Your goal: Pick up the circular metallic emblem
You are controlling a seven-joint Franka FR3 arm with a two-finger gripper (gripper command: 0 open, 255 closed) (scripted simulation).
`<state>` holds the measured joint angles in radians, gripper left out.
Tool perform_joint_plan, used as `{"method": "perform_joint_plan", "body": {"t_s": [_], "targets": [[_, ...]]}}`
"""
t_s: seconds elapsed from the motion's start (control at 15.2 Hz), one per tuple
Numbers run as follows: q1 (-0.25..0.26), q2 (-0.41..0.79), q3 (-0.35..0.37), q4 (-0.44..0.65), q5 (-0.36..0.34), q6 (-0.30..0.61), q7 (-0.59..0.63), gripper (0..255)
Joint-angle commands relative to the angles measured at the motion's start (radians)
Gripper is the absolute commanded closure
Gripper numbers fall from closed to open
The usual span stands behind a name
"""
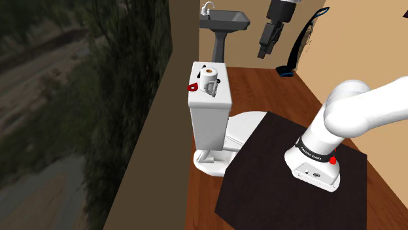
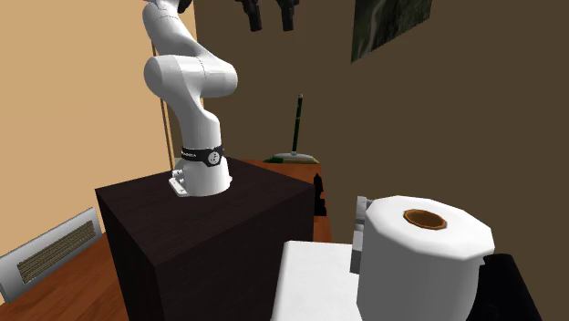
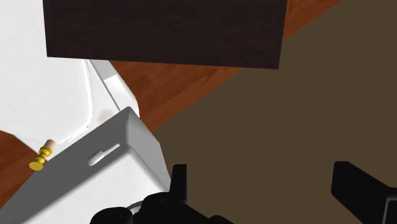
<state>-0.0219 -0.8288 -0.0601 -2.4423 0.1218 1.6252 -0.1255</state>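
Gripper [image 1: 262, 55]: raised high above the floor, close to the dark pedestal sink [image 1: 225, 23] at the far end of the room in the shoulder view. Its two black fingers stand wide apart and nothing lies between them. The wrist view [image 3: 257, 170] bears this out, with a broad gap between the fingers. In the second exterior view [image 2: 270, 20] the fingers hang separately at the upper edge.

Emblem [image 1: 218, 82]: a small grey piece on the white lid of the toilet tank [image 1: 224, 98]. It sits just beside the toilet paper roll [image 1: 210, 80], on the side of the roll that faces the stand [image 1: 261, 170]. In the second exterior view the same grey piece [image 2: 358, 232] shows partly behind the roll, at that view's left. Its round outline cannot be confirmed from where I stand. Gripper and emblem are well apart.

Other items on the lid: a red item [image 1: 193, 86] at the lid's edge, on the shoulder view's left of the roll, and a small dark item [image 1: 208, 66] beyond the roll. Neither can be identified.

Surroundings: the white arm [image 2: 187, 82] rises from the dark box stand. The floor [image 1: 261, 85] is wood. A blue-headed broom [image 1: 291, 65] leans at the tan wall
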Motion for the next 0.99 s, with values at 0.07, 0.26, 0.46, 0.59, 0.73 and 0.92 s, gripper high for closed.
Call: {"method": "perform_joint_plan", "body": {"t_s": [0.07,0.26,0.46,0.59,0.73,0.92], "targets": [[-0.003,0.025,0.002,-0.010,-0.001,0.037,0.004,0],[-0.013,0.106,0.009,-0.030,-0.006,0.147,0.015,0],[-0.023,0.198,0.014,-0.037,-0.010,0.254,0.028,0],[-0.029,0.264,0.016,-0.035,-0.014,0.323,0.037,0],[-0.035,0.333,0.017,-0.027,-0.017,0.390,0.047,0],[-0.044,0.442,0.018,-0.005,-0.023,0.484,0.062,0]]}}
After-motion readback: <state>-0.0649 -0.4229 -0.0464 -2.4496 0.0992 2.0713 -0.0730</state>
